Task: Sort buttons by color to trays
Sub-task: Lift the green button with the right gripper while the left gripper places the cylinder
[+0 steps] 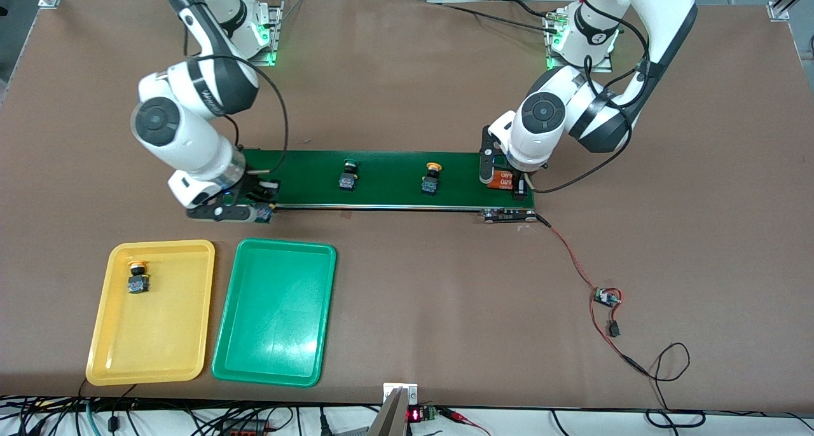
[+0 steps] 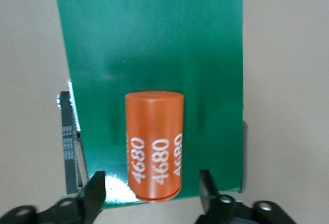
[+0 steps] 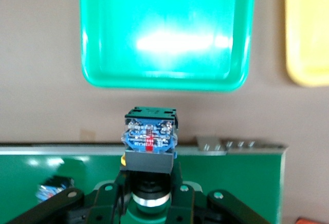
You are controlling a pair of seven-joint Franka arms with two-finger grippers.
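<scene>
My right gripper [image 3: 149, 183] is shut on a green-capped button [image 3: 149, 141], gripping it at the black collar with the blocky body pointing away from the wrist. In the front view this gripper [image 1: 257, 207] is at the right arm's end of the conveyor belt [image 1: 394, 163]. A green button [image 1: 348, 174] and a yellow button [image 1: 432, 177] stand on the belt. Another yellow button [image 1: 137, 277] lies in the yellow tray [image 1: 108, 360]. Beside it is the green tray [image 1: 273, 321], holding nothing. My left gripper [image 2: 152, 193] is open around an orange cylinder [image 2: 154, 142], touching neither side.
The orange cylinder [image 1: 502, 180] marked 4680 rests on the left arm's end of the belt. A red and black wire runs from the belt's motor to a small board [image 1: 607, 296] on the brown table [image 1: 445, 309].
</scene>
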